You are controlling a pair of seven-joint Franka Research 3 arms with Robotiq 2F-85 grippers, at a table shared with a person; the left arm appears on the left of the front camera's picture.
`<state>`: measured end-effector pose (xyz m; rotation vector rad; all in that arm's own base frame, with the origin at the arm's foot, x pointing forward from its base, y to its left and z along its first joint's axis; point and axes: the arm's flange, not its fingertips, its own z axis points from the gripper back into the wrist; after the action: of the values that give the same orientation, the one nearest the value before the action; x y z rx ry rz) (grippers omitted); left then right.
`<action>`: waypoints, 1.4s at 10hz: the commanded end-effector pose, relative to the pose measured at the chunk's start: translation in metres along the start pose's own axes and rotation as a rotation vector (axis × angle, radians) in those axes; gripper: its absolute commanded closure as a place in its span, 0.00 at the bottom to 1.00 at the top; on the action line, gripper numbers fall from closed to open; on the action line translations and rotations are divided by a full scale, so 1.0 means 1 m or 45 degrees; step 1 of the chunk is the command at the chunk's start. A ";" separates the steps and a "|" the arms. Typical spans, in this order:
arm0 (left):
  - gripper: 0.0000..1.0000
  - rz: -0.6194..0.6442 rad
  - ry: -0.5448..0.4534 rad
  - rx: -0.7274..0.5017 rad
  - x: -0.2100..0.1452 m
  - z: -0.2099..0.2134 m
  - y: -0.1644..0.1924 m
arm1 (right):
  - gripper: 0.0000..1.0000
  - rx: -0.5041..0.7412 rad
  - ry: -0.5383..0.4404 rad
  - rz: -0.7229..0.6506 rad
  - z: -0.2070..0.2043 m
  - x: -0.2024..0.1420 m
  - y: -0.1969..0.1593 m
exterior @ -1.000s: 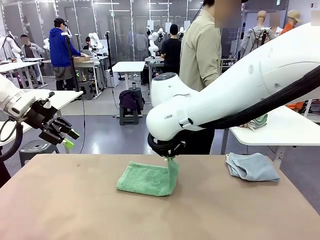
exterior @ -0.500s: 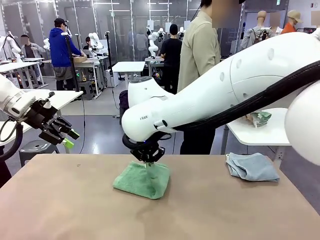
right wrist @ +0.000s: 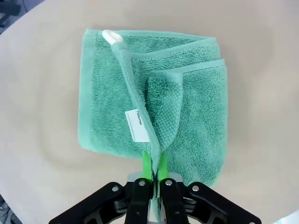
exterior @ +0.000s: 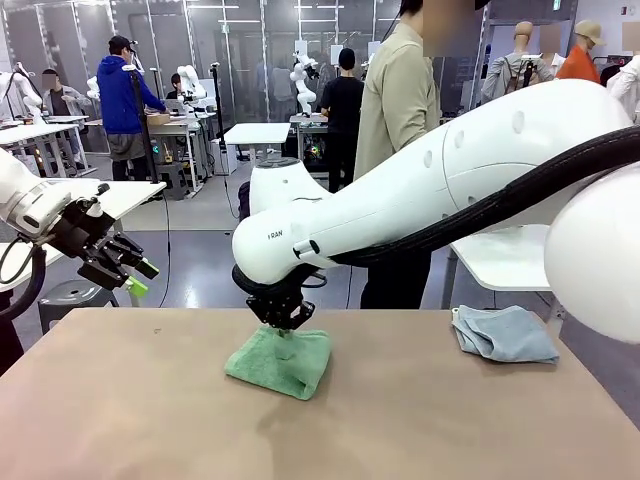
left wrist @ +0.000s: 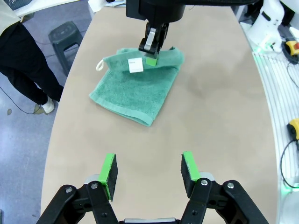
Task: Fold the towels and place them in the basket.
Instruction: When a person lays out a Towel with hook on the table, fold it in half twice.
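A mint-green towel (exterior: pixel 280 362) lies folded over itself in the middle of the brown table (exterior: pixel 120 400). My right gripper (exterior: pixel 285 322) reaches across from the right and is shut on the towel's (right wrist: pixel 187 93) folded-over edge just beside the white tag (right wrist: pixel 138 125), holding that flap low over the layer beneath. From the left wrist view I see the same towel (left wrist: pixel 131 91) with the right gripper (left wrist: pixel 150 53) pinching it by the tag. My left gripper (exterior: pixel 125 270) hangs open and empty off the table's left side, its green pads (left wrist: pixel 108 169) well short of the towel. A blue-grey towel (exterior: pixel 505 333) lies crumpled at the far right. The basket is out of view.
A person (exterior: pixel 400 110) in a beige shirt stands at the table's far edge, behind my right arm. A white side table (exterior: pixel 510 258) stands beyond the right corner. The near half of the brown table is bare.
My right gripper has carried the green towel's edge leftward and down, laying it over the rest of the towel. The left arm has not moved.
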<state>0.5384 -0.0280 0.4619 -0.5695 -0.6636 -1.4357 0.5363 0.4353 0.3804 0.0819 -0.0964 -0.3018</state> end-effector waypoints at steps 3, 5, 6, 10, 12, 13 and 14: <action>0.30 -0.002 -0.002 0.002 0.001 0.002 -0.003 | 1.00 0.125 0.022 -0.165 -0.011 0.001 0.010; 0.30 -0.002 -0.002 0.002 0.001 0.002 -0.003 | 0.81 0.151 -0.005 -0.234 -0.012 0.003 0.011; 0.30 -0.002 -0.002 0.002 0.001 0.002 -0.003 | 0.75 0.165 -0.026 -0.247 -0.012 0.002 0.011; 0.30 -0.002 -0.002 0.002 0.001 0.002 -0.003 | 0.36 0.251 -0.051 -0.331 -0.008 0.006 0.006; 0.30 -0.002 -0.002 0.002 0.001 0.002 -0.003 | 0.36 0.184 -0.047 -0.322 0.008 0.005 -0.012; 0.30 -0.002 -0.002 0.002 0.001 0.002 -0.003 | 0.36 0.089 -0.054 -0.211 0.022 0.003 -0.035; 0.30 -0.002 -0.002 0.002 0.001 0.002 -0.003 | 0.36 -0.030 -0.113 0.063 0.037 0.001 -0.066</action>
<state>0.5383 -0.0278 0.4618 -0.5696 -0.6634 -1.4354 0.5375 0.4068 0.3956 0.1471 -0.1385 -0.4209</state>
